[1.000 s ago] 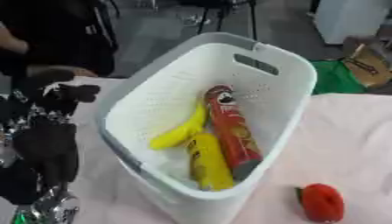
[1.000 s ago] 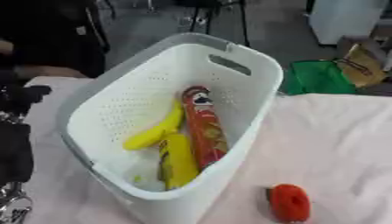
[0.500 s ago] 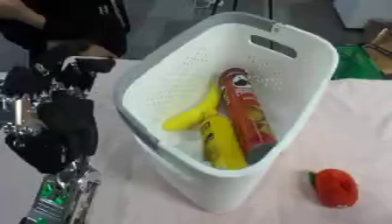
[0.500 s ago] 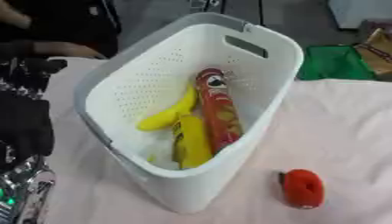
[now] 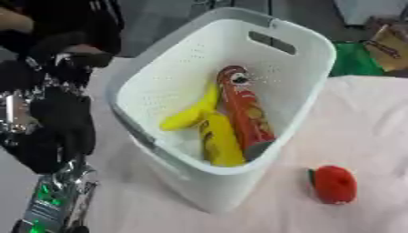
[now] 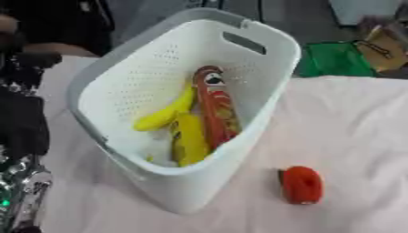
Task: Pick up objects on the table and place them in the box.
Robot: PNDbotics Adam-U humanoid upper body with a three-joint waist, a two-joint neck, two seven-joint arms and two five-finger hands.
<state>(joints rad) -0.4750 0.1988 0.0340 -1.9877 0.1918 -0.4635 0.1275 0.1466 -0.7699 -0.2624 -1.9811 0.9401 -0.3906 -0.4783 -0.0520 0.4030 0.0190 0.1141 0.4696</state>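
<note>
The one thing still out on the table (image 5: 374, 118) is the red pepper (image 5: 334, 183), lying on the pale cloth just to the right of the white basket (image 5: 315, 54), near its front corner and apart from its wall, with a dark green bit at its left end that looks like a stem. It looks small and light, smooth-skinned and rounded, so I would expect it to roll or slide if nudged from one side; whether it is hard or squashy I cannot tell. The sensible place to take it seems to be across the fat middle, fingers on one flank and thumb on the other, coming down from above and staying off the stem end. Inside the basket lie a banana (image 5: 191, 116), a yellow packet (image 5: 221, 144) and a tall red can (image 5: 245, 113), all leaning toward the front wall. To the left of the basket the robot's left hand (image 5: 57, 123) is in view, with its shiny silver wrist and green lights (image 5: 54, 200); its dark fingers droop downward, loosely curved, and they seem to hold nothing. The right hand is nowhere in sight.
</note>
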